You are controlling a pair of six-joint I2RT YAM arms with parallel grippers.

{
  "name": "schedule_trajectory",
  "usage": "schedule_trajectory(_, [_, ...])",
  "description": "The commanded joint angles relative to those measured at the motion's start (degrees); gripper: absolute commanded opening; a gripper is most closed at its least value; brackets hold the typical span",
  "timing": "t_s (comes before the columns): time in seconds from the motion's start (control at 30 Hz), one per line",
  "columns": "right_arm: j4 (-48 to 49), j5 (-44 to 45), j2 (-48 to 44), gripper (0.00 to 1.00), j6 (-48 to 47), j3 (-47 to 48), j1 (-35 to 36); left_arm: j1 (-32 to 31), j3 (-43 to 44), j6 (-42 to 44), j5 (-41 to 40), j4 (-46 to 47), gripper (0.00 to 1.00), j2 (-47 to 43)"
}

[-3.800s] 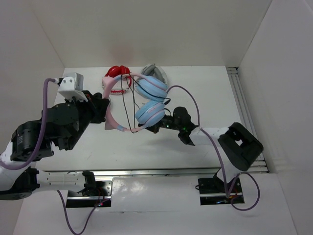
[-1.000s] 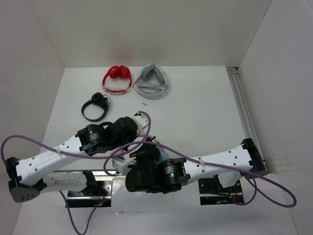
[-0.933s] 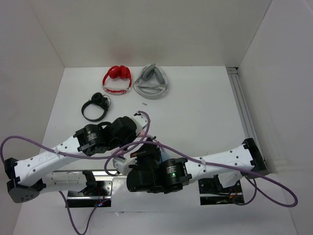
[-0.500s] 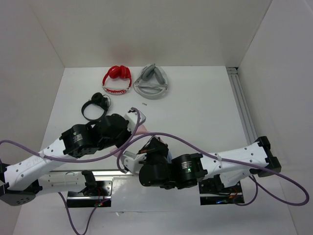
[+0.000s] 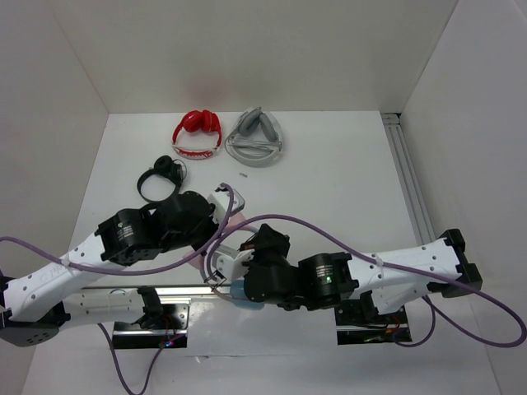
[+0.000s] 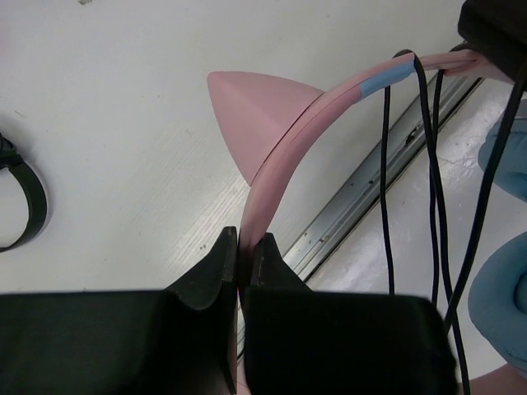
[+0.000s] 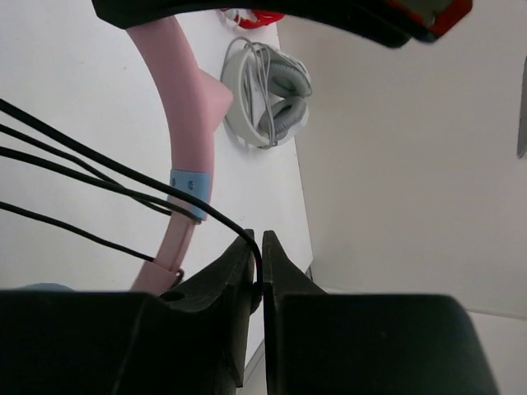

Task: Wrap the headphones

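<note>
Clamping the blue-cupped, pink cat-eared headphones (image 6: 280, 152) by their band, the left gripper (image 6: 244, 243) is pinched tight; the right gripper (image 7: 257, 245) sits nearly closed around their thin black cable (image 7: 82, 177), at the white surface's (image 5: 329, 189) six o'clock edge.

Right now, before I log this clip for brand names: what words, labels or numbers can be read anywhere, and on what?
No text can be read in any view.
On the red-and-white headphones: red marks along the white band, too small to read.
On the pink headband and its blue strip: no print.
On the grey headphones: no print visible.
</note>
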Motion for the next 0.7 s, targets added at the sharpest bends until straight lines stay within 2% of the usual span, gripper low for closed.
schedule_trajectory(0.0, [2.8, 3.86, -3.28, 0.15, -0.87, -0.22, -2.4, -0.44, 3.36, 0.88, 2.55, -1.8, 0.0, -2.06])
schedule_trajectory(0.27, [4.83, 0.86, -3.9, 0.15, -1.39, -2.6, -4.95, -0.44, 3.98, 0.88, 2.55, -2.94, 0.0, -2.59])
schedule_trajectory(0.47, [6.15, 1.39, -5.04, 0.23, -2.01, -3.21, -6.27, -0.44, 3.98, 0.88, 2.55, -2.94, 0.0, -3.11])
schedule_trajectory(0.67, [7.29, 0.86, -6.8, 0.26, -2.8, -5.14, -8.2, -0.44, 4.5, -0.34, -1.13, -3.47, 0.0, -3.11])
